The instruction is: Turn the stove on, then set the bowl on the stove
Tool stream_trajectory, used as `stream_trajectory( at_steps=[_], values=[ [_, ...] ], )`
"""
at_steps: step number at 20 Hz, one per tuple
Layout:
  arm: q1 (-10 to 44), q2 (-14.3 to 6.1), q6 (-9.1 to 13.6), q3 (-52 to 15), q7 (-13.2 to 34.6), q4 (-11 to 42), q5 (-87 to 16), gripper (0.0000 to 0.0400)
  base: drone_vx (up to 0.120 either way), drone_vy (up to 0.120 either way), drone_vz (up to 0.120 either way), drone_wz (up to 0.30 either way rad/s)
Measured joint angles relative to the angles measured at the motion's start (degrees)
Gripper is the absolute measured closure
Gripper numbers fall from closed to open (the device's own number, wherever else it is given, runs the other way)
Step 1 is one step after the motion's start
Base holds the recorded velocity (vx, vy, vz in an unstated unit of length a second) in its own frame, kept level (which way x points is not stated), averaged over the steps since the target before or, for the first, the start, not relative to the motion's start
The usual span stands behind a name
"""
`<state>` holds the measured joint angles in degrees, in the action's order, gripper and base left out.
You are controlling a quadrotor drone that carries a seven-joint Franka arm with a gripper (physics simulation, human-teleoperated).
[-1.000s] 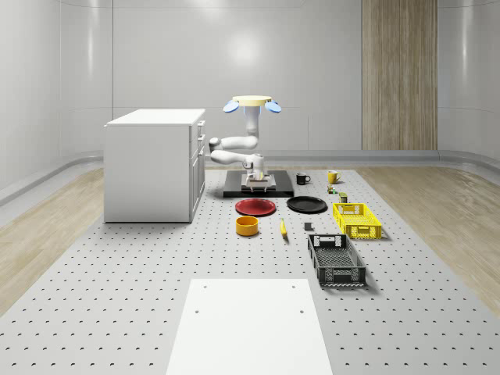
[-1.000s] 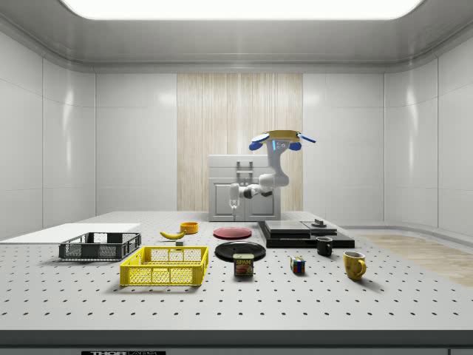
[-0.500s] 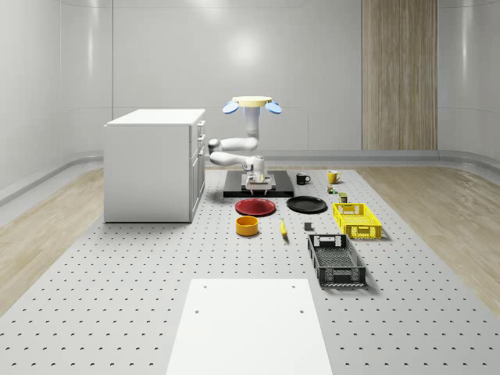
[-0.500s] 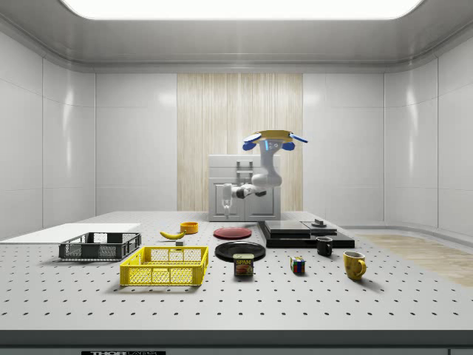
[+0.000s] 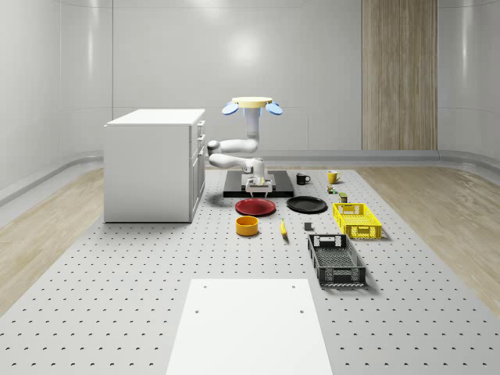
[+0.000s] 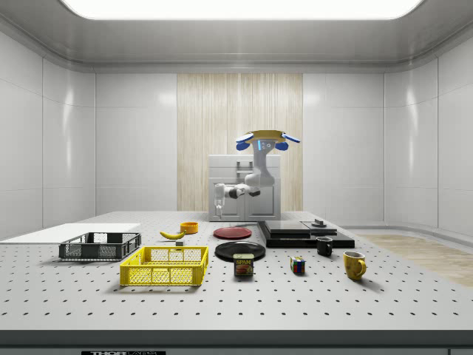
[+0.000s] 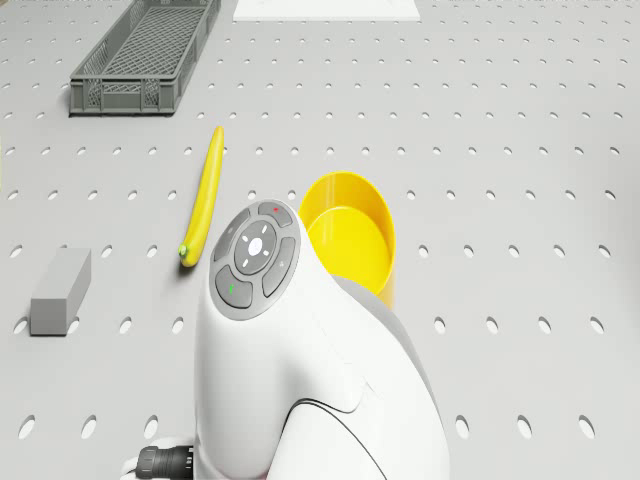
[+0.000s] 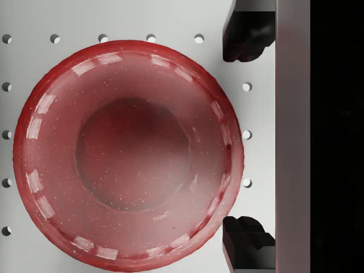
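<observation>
The yellow bowl (image 5: 247, 226) (image 6: 189, 227) (image 7: 350, 240) stands upright on the table, in front of the red plate (image 5: 255, 206) (image 8: 128, 153). The black stove (image 5: 281, 191) (image 6: 303, 231) lies flat behind the plate, with a knob (image 6: 318, 222) on it. The drone (image 5: 252, 104) (image 6: 267, 138) hovers above the stove's front edge. Its arm bends down, and the gripper (image 5: 258, 184) (image 6: 218, 211) (image 8: 245, 139) hangs open and empty over the front part of the red plate. In the wrist view the fingertips (image 8: 244, 34) stand wide apart beside the plate's rim.
A white cabinet (image 5: 156, 164) stands at the whole-scene view's left of the stove. A black plate (image 5: 306, 205), banana (image 5: 283, 227) (image 7: 203, 195), grey block (image 7: 60, 290), yellow crate (image 5: 357, 219), dark crate (image 5: 336, 259) and two mugs (image 5: 302, 179) lie around. A white board (image 5: 250, 328) lies in front.
Drone and arm have drifted toward the side view's left, from over the stove toward the red plate. The gripper has come away from the stove. Bowl and plates have not moved.
</observation>
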<state>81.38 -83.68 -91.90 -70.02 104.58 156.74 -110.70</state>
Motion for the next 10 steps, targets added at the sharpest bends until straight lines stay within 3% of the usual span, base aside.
stream_trajectory(
  at_steps=[10],
  values=[
    [0.06, -0.15, -0.14, -0.01, 0.04, -0.01, 0.07, 0.0, 0.12, 0.0, 0.0, 0.0]
  ],
)
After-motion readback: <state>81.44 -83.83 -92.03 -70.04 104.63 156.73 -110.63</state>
